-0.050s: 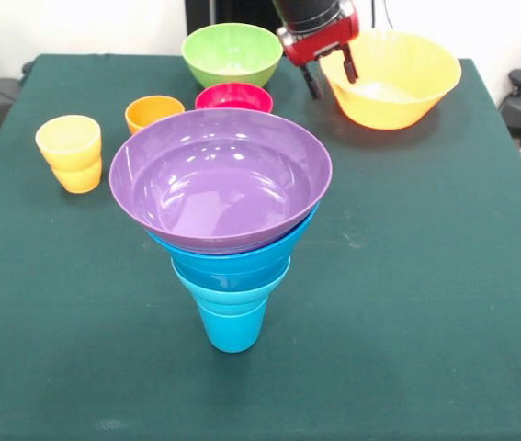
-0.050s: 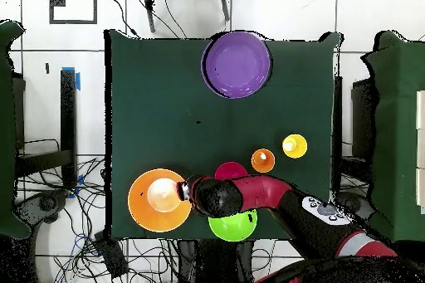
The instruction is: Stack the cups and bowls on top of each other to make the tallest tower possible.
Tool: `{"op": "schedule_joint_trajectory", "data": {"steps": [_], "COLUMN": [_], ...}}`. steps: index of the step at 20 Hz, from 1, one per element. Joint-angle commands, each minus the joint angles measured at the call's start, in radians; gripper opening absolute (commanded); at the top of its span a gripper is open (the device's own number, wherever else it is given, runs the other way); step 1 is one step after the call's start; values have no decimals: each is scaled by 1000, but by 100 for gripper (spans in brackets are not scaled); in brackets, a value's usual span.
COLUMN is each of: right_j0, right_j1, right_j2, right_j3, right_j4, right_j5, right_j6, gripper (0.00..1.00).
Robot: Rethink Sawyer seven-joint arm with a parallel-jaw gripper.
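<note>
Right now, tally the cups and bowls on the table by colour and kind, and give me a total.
Purple bowl: 1
Blue bowls: 2 showing, more may be nested unseen
Blue cup: 1
Green bowl: 1
Red bowl: 1
Yellow-orange bowl: 1
Orange cup: 1
Yellow cup: 1
Total: 9 visible

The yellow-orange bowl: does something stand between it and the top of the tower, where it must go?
Nothing visible does. The yellow-orange bowl sits at the table's edge with the gripper at its rim. The green cloth between it and the tower is bare; the red bowl and green bowl lie off to the side. The purple bowl on top is empty.
</note>
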Motion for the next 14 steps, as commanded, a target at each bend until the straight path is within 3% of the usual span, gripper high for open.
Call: {"op": "schedule_joint_trajectory", "data": {"steps": [1,14], "right_j0": [38,33], "right_j1": [41,47], "right_j2": [-62,-72], "right_j3": [-73,-84], "right_j4": [-78,-70], "right_j5": [-71,-46], "right_j6": [67,54], "gripper": [100,100]}}
